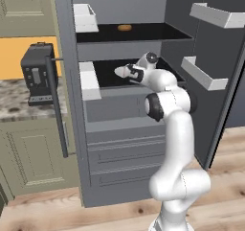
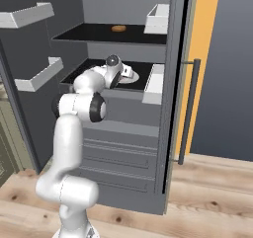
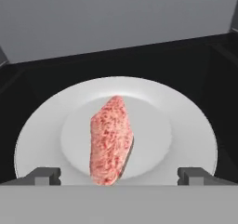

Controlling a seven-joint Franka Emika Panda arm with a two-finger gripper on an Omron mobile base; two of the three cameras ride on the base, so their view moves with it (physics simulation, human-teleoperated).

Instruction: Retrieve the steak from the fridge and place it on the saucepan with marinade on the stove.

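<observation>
The steak (image 3: 110, 139), a pinkish-red marbled slab, lies in the middle of a white plate (image 3: 186, 125) on the fridge's (image 1: 115, 144) lower dark shelf. My gripper (image 3: 120, 175) is open just above the plate's near rim, one fingertip on each side of the steak's near end, touching nothing. From the base views the hand (image 1: 131, 73) reaches into the open fridge over the plate (image 2: 133, 77). The saucepan, the marinade and the stove are out of view.
A brown oval lump (image 1: 124, 27) sits on the upper shelf. Both fridge doors stand open, with white bins (image 1: 203, 74) on the inside. Two drawers (image 1: 124, 153) are shut below the shelf. A dark coffee machine (image 1: 38, 74) stands on the counter to the left.
</observation>
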